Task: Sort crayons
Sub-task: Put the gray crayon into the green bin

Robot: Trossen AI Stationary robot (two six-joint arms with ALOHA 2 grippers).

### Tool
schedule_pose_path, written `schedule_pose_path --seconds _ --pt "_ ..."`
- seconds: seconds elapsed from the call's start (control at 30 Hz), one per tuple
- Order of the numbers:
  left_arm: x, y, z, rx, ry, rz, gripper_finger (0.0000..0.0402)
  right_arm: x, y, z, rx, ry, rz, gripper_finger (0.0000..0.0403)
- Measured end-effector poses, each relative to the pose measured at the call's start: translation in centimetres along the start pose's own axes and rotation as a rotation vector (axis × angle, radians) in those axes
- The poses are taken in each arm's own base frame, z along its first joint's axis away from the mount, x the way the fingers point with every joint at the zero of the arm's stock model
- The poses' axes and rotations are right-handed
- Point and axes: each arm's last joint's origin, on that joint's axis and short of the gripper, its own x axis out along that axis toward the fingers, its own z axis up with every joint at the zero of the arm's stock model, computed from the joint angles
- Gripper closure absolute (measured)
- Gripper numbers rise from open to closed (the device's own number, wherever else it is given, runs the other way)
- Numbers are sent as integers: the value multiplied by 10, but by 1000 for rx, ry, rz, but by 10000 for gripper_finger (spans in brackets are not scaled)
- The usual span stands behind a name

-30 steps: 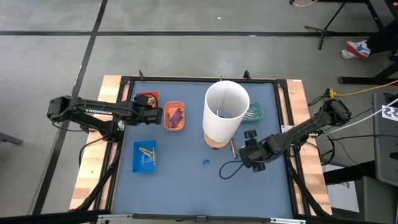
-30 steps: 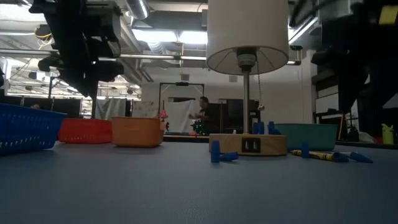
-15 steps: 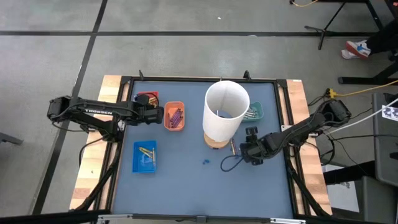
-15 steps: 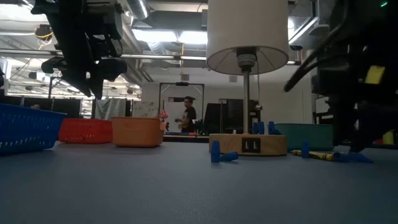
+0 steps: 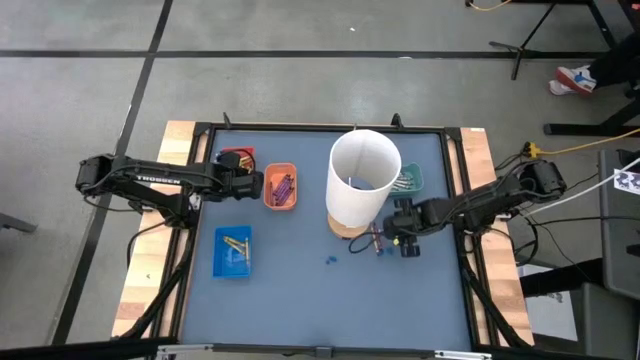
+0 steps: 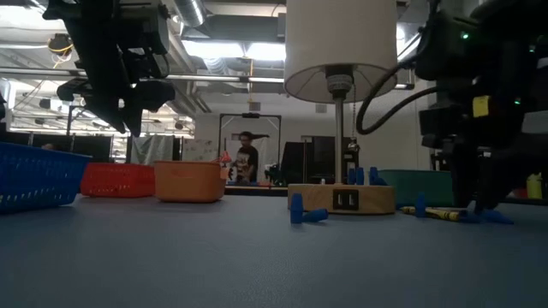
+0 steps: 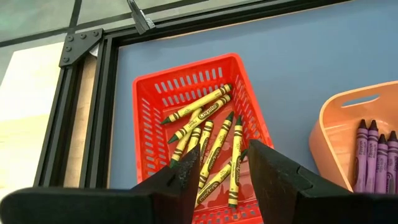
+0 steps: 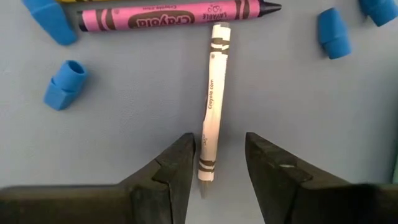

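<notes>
My right gripper (image 8: 219,149) is open and points down at the blue mat beside the lamp base. Its fingers stand on either side of the near end of a white-wrapped crayon (image 8: 211,99) that lies flat, without touching it. A pink crayon (image 8: 174,15) lies across the white crayon's far end. In the high view this gripper (image 5: 392,238) is just right of the lamp. My left gripper (image 7: 221,158) hangs open above the red tray (image 7: 146,118), which holds several yellow crayons (image 7: 211,140). Purple crayons (image 7: 373,158) lie in the orange tray (image 5: 281,186).
The white lamp shade (image 5: 362,180) stands tall close to my right gripper, on a wooden base (image 6: 342,198). Loose blue caps (image 8: 62,84) lie around the crayons. A blue tray (image 5: 233,250) sits near left and a teal tray (image 5: 410,180) behind the lamp.
My right gripper has moved toward the table's far edge and the lamp base, and has come down over the loose crayons on the mat. It has stayed open.
</notes>
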Motion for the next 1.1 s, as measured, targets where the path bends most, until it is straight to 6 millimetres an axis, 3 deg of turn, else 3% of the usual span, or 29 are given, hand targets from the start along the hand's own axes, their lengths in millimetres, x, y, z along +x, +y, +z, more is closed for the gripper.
schedule_pose_path --seconds 0.4,0.87,1.1 --pt "0 0 0 0 0 0 283 1 -3 1 -2 -3 31 258" --pt "0 0 0 0 0 0 283 1 -2 1 -4 -4 33 390" --pt "0 0 0 1 0 0 283 -4 -3 -1 -2 -16 30 384"
